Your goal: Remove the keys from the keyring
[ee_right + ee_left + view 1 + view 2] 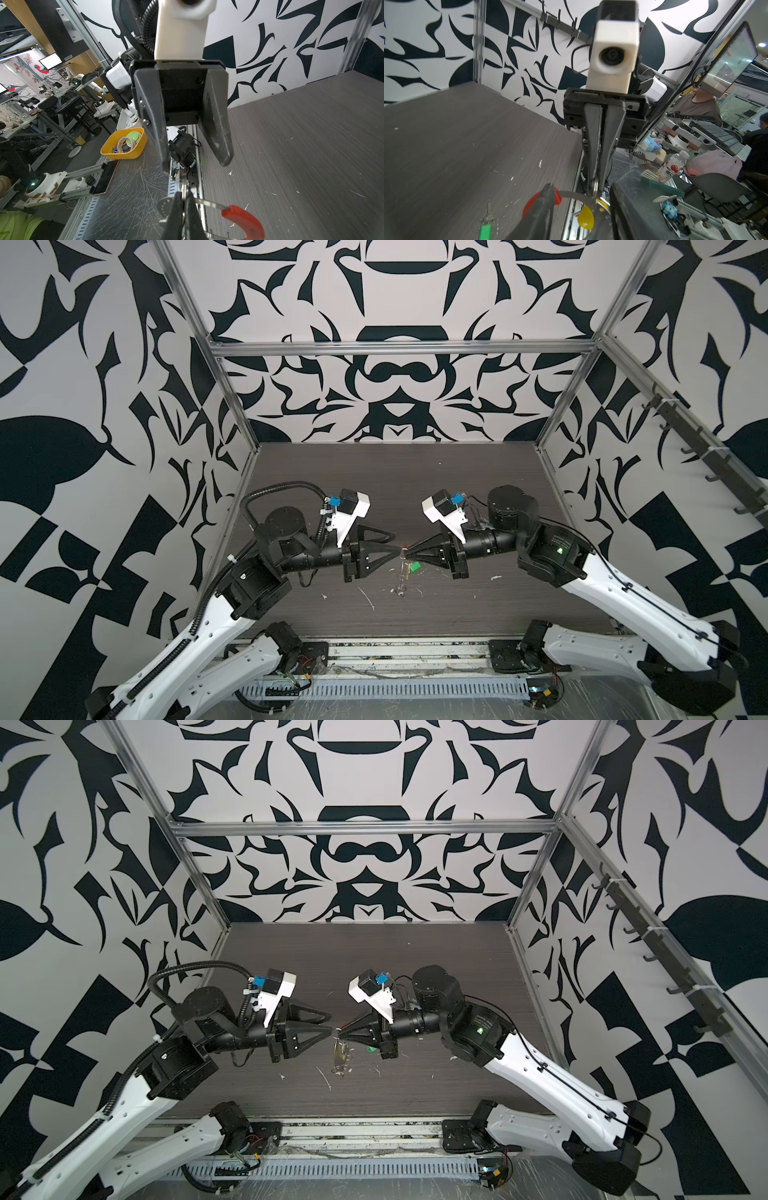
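Pinches keyring (575,196) with right gripper (594,185), holds left gripper (195,164) agape by red sleeve (558,198), leaves green key (414,568) on table (457,614).

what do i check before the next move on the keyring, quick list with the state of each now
1. Right gripper shut on the keyring: ok.
2. Left gripper open: ok.
3. Green tag off the keyring, lying on the table: ok.
4. Yellow tag off the keyring: not ok, it hangs from the wire under the right gripper.
5. Left gripper clear of the red sleeve: cannot tell, one finger overlaps it in the left wrist view.
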Available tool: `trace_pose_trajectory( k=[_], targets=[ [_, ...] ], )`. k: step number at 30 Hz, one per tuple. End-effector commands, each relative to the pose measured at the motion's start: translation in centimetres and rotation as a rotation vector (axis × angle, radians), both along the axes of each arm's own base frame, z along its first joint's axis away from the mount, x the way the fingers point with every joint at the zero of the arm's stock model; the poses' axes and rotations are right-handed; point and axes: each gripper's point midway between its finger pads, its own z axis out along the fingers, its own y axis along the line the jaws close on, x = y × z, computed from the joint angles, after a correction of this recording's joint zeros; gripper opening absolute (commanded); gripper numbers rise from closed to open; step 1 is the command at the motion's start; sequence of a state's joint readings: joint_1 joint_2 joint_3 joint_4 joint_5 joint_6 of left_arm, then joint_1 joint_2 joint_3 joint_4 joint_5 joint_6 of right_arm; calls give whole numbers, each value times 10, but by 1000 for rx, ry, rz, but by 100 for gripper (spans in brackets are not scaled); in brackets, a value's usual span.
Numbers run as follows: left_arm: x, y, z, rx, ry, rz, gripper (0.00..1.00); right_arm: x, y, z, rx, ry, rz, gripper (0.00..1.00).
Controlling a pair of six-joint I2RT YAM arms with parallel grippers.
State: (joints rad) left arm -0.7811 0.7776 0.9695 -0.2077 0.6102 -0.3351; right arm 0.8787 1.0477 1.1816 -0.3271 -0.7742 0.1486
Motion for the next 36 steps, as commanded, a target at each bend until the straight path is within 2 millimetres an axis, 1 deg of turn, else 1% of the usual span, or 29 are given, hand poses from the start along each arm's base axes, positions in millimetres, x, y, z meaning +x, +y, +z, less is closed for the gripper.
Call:
trace_pose_trajectory(
  k=[1,5,12,18,20,24,29,32,36],
  targets=[
    [-9,-1,-2,40,28,-52,44,-1,-1,16,20,-46,9,0],
    [-12,-3,-3,57,51,-81,39,0,-1,15,13,-46,7,0],
    [-14,-6,-9,97,105,-117,24,2,0,15,7,-53,-6,0],
    [-13,-8,-10,101,117,-118,24,4,0,16,8,-58,-10,0],
    [-12,-9,-11,104,119,-118,22,4,0,16,9,-61,-13,0],
    [-11,-10,-9,101,122,-119,13,4,0,16,11,-64,-16,0],
    [-10,-12,-7,92,115,-124,8,5,1,15,11,-61,-14,0],
    [-10,-13,-5,87,115,-133,0,6,2,13,12,-59,-16,0],
    [-8,-13,-3,111,138,-119,0,7,2,10,12,-67,-26,0]
  ],
)
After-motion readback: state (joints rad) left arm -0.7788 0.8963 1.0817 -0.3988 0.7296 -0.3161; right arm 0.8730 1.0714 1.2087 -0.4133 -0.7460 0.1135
